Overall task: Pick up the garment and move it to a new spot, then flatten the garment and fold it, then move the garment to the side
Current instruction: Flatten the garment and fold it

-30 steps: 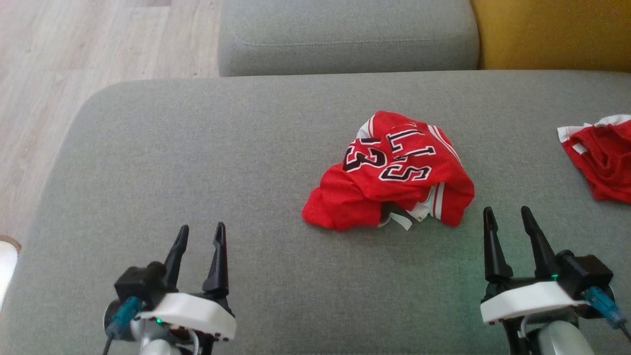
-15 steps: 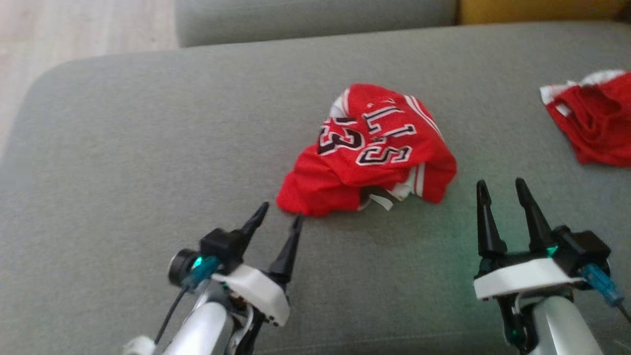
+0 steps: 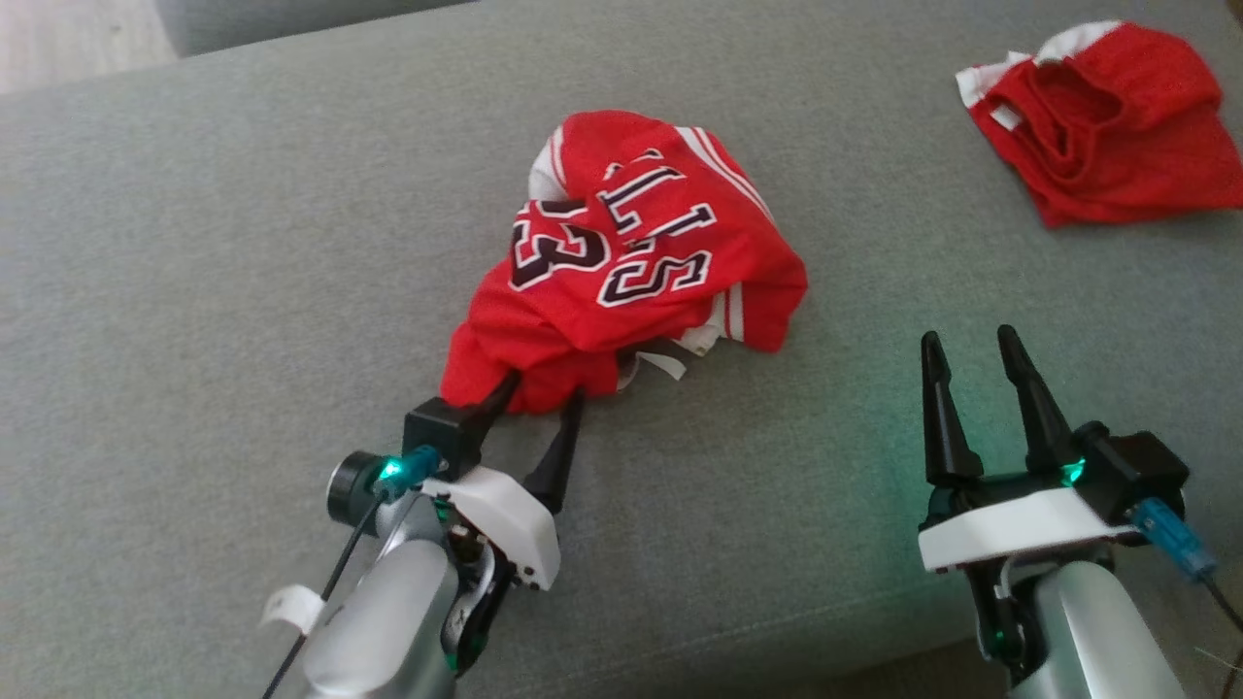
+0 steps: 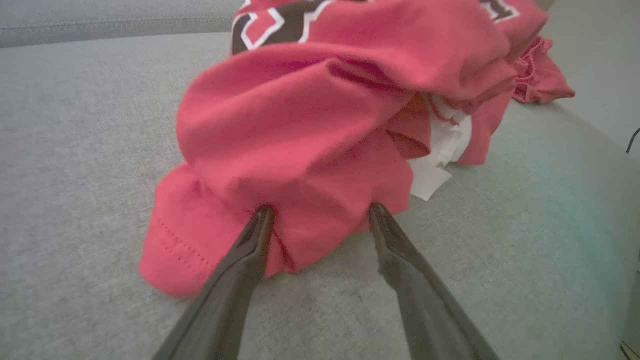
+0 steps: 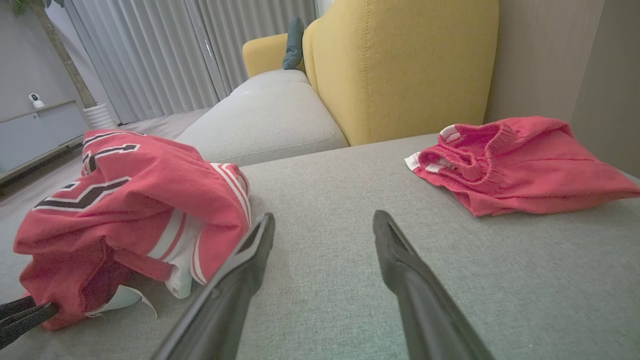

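A crumpled red garment [image 3: 621,272] with black and white lettering lies in a heap on the grey sofa cushion [image 3: 243,243]. My left gripper [image 3: 540,388] is open, its fingertips pressed against the heap's near lower edge. In the left wrist view the garment [image 4: 320,125] bulges between and above the spread fingers [image 4: 250,245]. My right gripper [image 3: 965,340] stands open above bare cushion, to the right of the heap and apart from it. In the right wrist view the garment [image 5: 130,200] lies left of that gripper [image 5: 322,217].
A second red piece of clothing [image 3: 1097,116] with white trim lies at the far right of the cushion [image 5: 515,160]. A yellow armchair [image 5: 400,65] and another grey seat [image 5: 270,120] stand behind. The cushion's front edge runs just below the right gripper.
The head camera has tilted down and turned. My left arm has reached forward and to the right until its open fingers touch the garment's near edge. The right gripper has stayed open and idle.
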Robot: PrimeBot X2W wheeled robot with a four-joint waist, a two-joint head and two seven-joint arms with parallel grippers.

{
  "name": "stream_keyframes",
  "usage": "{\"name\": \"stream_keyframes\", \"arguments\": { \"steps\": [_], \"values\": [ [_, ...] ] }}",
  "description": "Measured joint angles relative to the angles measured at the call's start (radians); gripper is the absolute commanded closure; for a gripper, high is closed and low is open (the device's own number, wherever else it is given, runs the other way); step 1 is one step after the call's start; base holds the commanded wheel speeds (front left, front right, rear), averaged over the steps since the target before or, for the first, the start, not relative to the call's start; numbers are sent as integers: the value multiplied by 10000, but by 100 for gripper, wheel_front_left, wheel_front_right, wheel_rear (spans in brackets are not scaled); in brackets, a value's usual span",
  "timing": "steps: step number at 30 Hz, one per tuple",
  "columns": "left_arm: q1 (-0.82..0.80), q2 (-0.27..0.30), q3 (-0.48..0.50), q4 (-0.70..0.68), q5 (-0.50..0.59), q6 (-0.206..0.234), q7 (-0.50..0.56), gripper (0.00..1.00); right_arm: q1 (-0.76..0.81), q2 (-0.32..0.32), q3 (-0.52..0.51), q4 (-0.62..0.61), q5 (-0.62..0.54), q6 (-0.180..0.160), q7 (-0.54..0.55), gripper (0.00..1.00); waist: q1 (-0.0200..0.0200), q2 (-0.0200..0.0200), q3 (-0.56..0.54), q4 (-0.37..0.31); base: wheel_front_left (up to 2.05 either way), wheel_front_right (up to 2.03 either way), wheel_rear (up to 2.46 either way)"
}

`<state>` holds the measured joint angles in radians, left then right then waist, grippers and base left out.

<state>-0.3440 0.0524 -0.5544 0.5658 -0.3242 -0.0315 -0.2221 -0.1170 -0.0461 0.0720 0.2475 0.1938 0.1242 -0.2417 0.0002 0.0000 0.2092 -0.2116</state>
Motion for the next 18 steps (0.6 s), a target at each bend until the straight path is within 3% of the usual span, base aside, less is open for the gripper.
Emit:
{"name": "stream_keyframes", "arguments": {
  "steps": [2,3,4,5,6,13,18],
  "values": [
    [-141,-6,2,305,-71,136,-10,0,-4,0,52,48,2,0,-54,0,0,0,81,-132,0,0,0],
    [-196,-8,0,431,-115,150,-12,8,-6,0,77,67,2,0,-61,0,0,0,109,-181,0,0,0],
    [-250,-8,2,554,-159,153,-40,52,-12,0,98,88,4,0,-61,0,-1,0,126,-217,0,0,0],
    [-302,-8,2,627,-217,198,-86,89,-14,0,111,104,23,0,-61,0,-1,0,135,-243,0,0,0],
    [-353,-10,0,681,-238,238,-105,100,-17,0,111,117,50,0,-63,0,-1,0,133,-251,0,0,0],
    [-484,-25,-17,587,-307,244,-261,100,-15,0,44,186,75,0,-81,0,-2,0,-132,-24,0,0,0],
    [-234,165,374,-813,-190,324,-272,100,7,0,-33,203,73,0,-90,0,-2,0,-471,349,0,0,0]
  ]
}}
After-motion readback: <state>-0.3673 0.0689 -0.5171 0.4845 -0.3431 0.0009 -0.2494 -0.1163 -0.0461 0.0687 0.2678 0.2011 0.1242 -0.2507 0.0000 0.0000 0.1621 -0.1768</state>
